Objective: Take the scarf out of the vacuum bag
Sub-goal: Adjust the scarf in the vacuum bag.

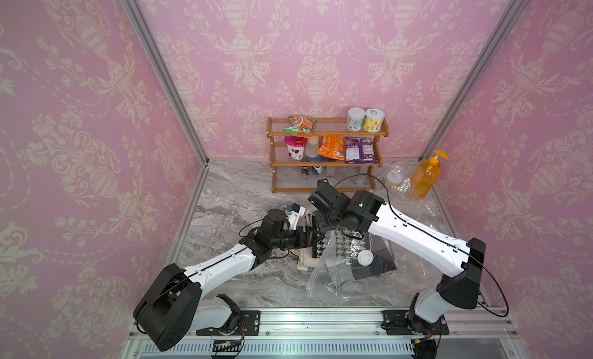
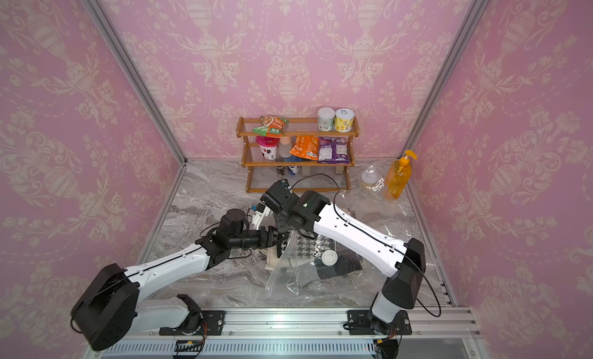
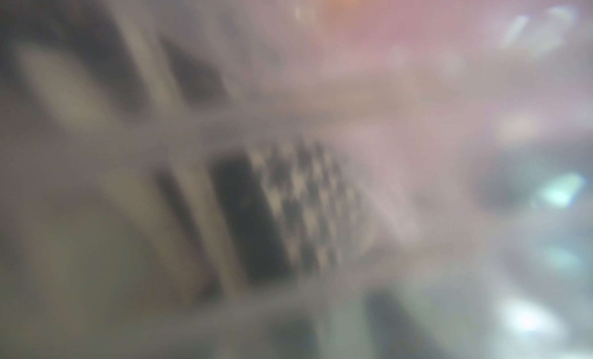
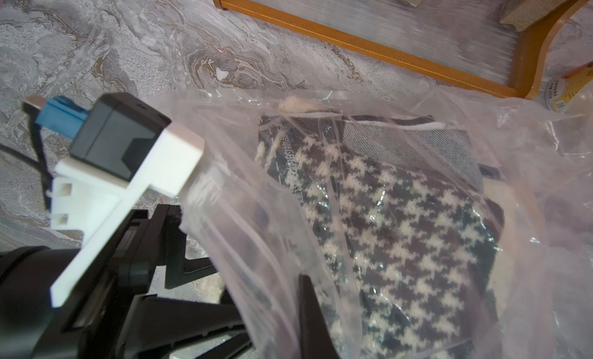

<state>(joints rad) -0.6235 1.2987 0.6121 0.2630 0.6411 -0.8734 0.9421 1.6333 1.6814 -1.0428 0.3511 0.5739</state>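
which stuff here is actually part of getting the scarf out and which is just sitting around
For the job:
vacuum bag
scarf, seen through the bag's plastic

Just lying about:
wooden rack
snack packets and cans on the rack
orange pump bottle

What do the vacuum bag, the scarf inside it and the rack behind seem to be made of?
The vacuum bag: thin clear plastic, glossy; it crinkles and glints.
The scarf: knitted yarn, probably wool or acrylic, matte; stitches show in its houndstooth pattern.
The rack: looks like varnished wood, orange-brown with a smooth sheen.
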